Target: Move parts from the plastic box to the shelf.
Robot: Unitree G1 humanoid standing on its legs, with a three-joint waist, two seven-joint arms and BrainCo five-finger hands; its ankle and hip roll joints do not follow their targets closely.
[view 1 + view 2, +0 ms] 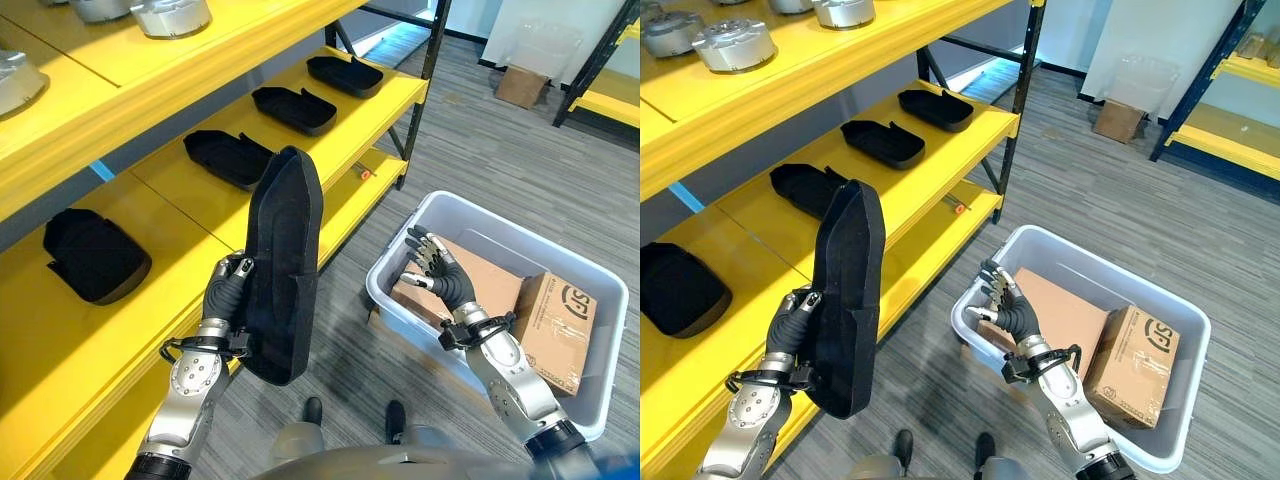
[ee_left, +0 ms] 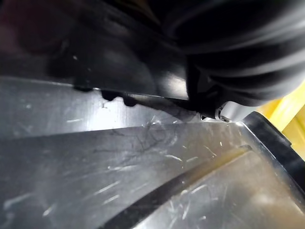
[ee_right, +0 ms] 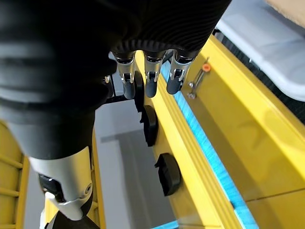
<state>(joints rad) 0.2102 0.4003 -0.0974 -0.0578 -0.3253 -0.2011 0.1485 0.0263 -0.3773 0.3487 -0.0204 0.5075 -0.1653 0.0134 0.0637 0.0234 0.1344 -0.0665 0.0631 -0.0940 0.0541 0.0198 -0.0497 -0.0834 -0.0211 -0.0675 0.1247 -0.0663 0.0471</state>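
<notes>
My left hand [image 1: 228,290] is shut on a long black moulded part [image 1: 285,265] and holds it upright in front of the yellow shelf [image 1: 170,220]. The part's scratched surface [image 2: 143,167] shows close up in the left wrist view. Several similar black parts [image 1: 228,157] lie in a row on the middle shelf board. My right hand [image 1: 440,272] hovers open, fingers [image 3: 147,78] spread, over the near left corner of the grey plastic box [image 1: 1090,250]. It holds nothing. Inside the box lie a flat cardboard piece [image 1: 485,280] and a cardboard carton [image 1: 560,330].
Silver metal parts [image 1: 735,42] stand on the upper shelf board. A dark shelf post [image 1: 415,110] rises at the shelf's far end. A cardboard box [image 1: 522,85] and another yellow rack [image 1: 605,100] stand at the far right on grey carpet.
</notes>
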